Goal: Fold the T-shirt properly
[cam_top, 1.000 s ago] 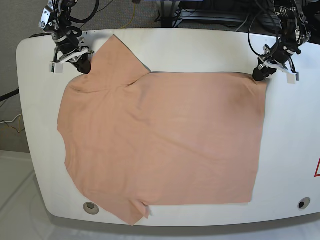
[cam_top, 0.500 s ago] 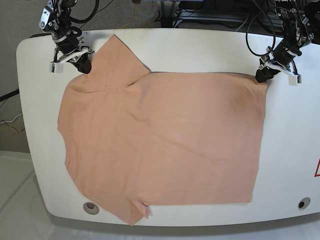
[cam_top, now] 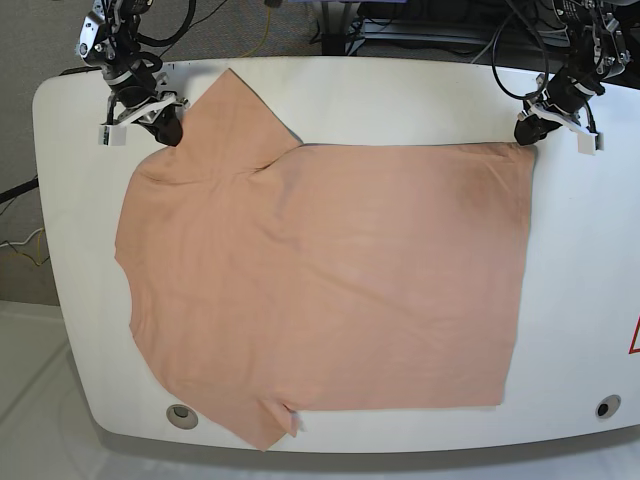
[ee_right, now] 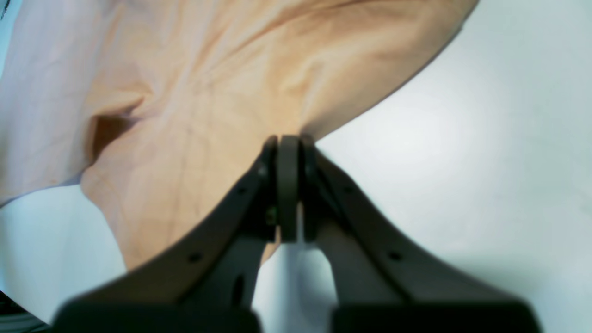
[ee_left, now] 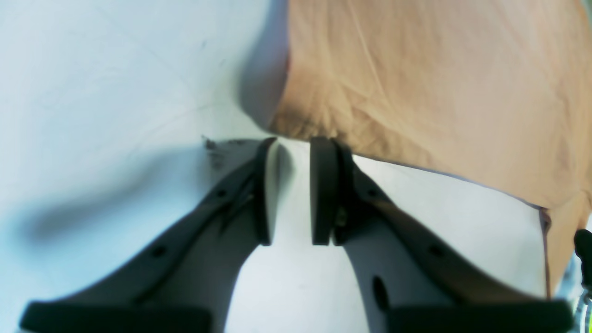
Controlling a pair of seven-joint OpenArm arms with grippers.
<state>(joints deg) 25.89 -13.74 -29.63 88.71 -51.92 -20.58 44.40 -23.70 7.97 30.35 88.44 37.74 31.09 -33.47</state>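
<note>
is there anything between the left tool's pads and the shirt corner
No. In the left wrist view the open left tool has only bare white table between its pads, and the T-shirt corner starts just past the tips.

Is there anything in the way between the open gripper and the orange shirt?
Nothing visible. The left gripper sits open right at the T-shirt corner, with only bare white table around it.

The T-shirt [cam_top: 320, 290] lies flat on the table [cam_top: 580, 260].
</note>
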